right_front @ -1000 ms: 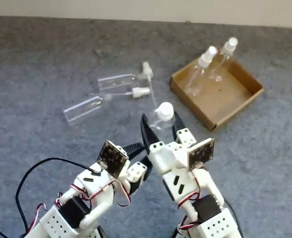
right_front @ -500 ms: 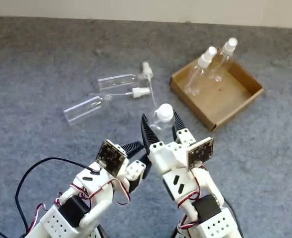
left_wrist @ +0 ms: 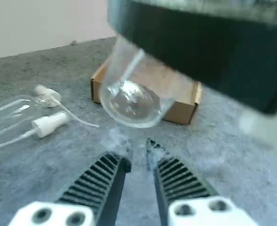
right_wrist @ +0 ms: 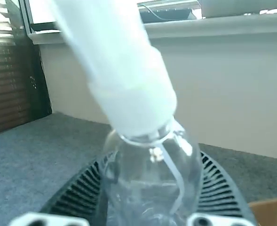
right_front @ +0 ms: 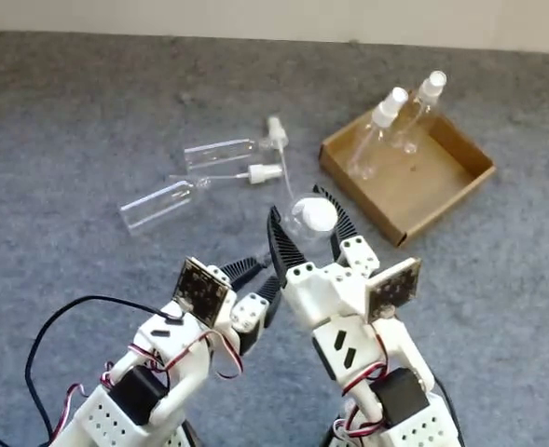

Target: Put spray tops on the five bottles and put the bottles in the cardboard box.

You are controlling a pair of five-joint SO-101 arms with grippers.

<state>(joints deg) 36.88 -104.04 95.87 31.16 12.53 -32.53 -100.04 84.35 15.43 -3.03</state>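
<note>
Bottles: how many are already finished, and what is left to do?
Done: two capped bottles are in the cardboard box. In hand: the right gripper holds a third capped bottle. To do: two bare bottles and two loose spray tops lie outside it.

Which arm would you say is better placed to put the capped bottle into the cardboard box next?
Right. The right arm has its jaws shut on the capped bottle, held off the table, and the cardboard box lies nearer to it. The left arm sits lower, its jaws gripping nothing.

Soft, even daylight — faint shadows
</note>
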